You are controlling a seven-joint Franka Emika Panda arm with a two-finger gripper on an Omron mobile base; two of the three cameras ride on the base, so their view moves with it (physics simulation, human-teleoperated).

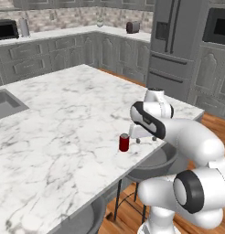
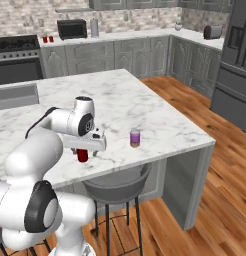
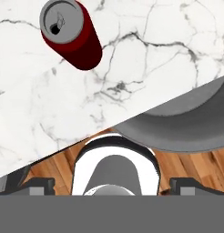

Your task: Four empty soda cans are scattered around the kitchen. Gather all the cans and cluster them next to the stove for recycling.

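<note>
A dark red soda can with a silvery top stands upright on the white marble island, close to its front edge. My gripper hangs over that edge just beside the can, pointing down. It is open, with nothing between its fingertips. A purplish-pink can stands on the island further right. Two small red cans sit on the back counter next to the stove.
A grey stool seat sits under the island edge below the gripper. A sink is set into the island. On the back counter are a black microwave, a paper-towel roll and a toaster.
</note>
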